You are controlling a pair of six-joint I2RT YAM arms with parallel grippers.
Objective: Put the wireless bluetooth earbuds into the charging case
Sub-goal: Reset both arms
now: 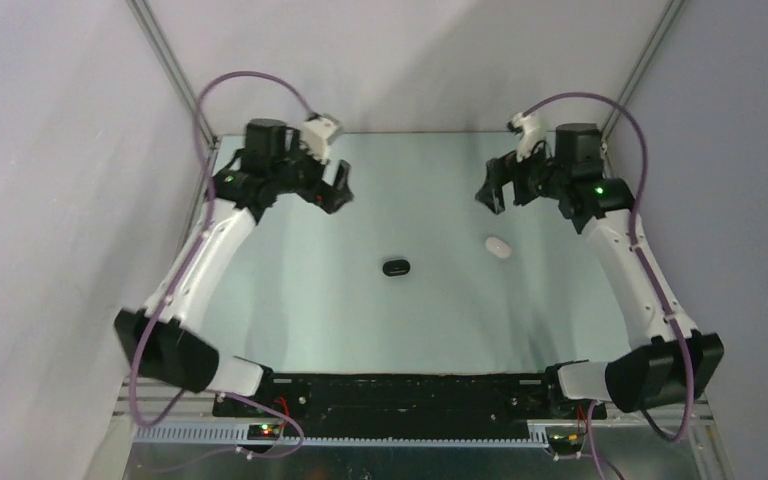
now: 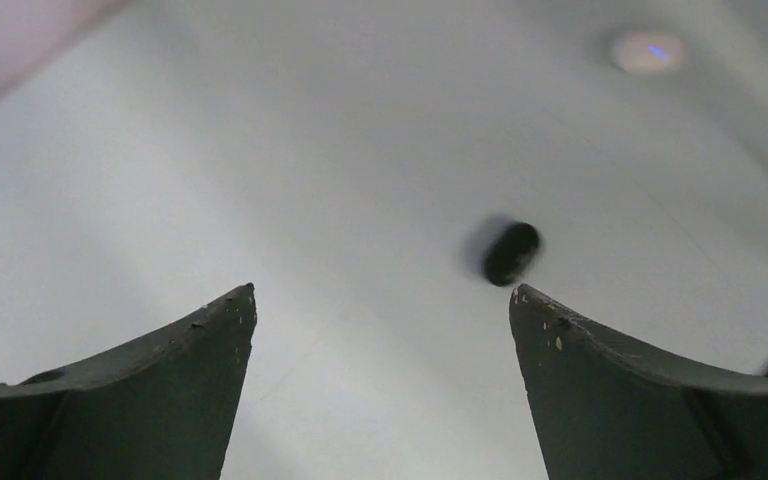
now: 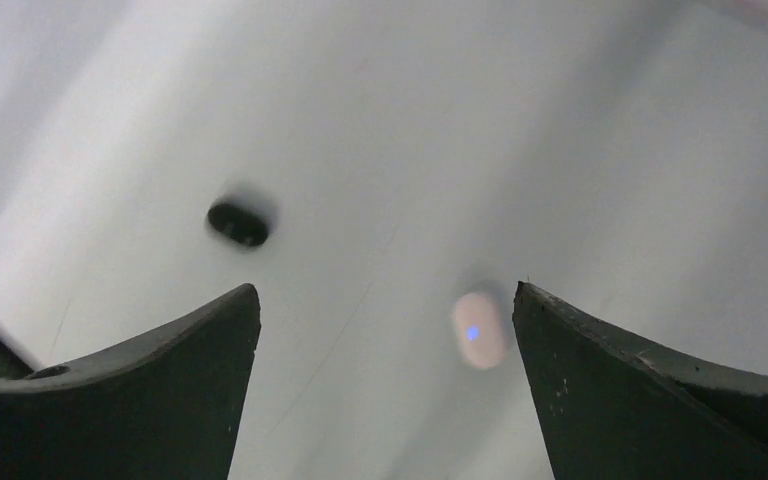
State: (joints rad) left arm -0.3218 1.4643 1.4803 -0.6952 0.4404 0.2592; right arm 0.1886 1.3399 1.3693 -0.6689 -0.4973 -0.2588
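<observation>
Top external | 1 black case (image 1: 395,267) | 1 white case (image 1: 498,247) right of it, apart | left gripper (image 1: 332,192) beyond-left of it, spread wide | right gripper (image 1: 493,190) beyond-right, spread wide

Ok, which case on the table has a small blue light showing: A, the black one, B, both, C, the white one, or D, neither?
C: the white case shows a small blue dot in both wrist views, while the black case shows none.
</observation>
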